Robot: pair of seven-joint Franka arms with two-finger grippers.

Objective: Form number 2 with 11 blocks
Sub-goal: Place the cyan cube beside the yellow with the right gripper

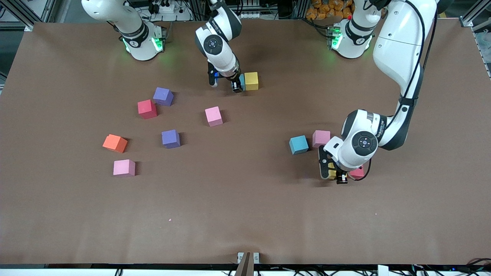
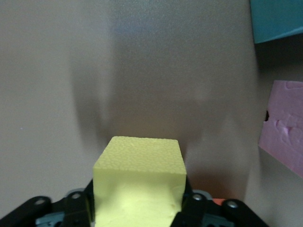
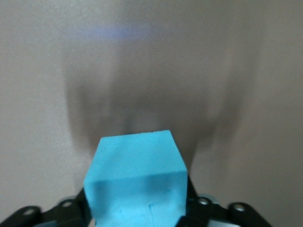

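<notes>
Front view shows the right gripper (image 1: 237,85) low at the table near the robots' bases, with a light blue cube (image 1: 242,81) between its fingers, touching a yellow cube (image 1: 251,81) on the side toward the left arm's end. In the right wrist view that light blue cube (image 3: 137,177) fills the space between the jaws, which flank it closely, though whether they press it or have let go I cannot tell. The left gripper (image 1: 337,173) is low toward the left arm's end of the table, closing on a second yellow cube (image 2: 139,182) that sits between its jaws in the left wrist view. A red-pink cube (image 1: 357,172) lies just beside it, partly hidden by the wrist. Farther from the front camera, another light blue cube (image 1: 298,144) and a pink cube (image 1: 321,138) sit side by side. Toward the right arm's end lie loose blocks: two purple cubes (image 1: 163,96) (image 1: 170,138), a red cube (image 1: 147,109), an orange cube (image 1: 115,143), and two more pink cubes (image 1: 213,116) (image 1: 124,168), well apart from one another except the red cube and one purple cube, which nearly touch. No digit figure is formed yet beyond the first pair.
</notes>
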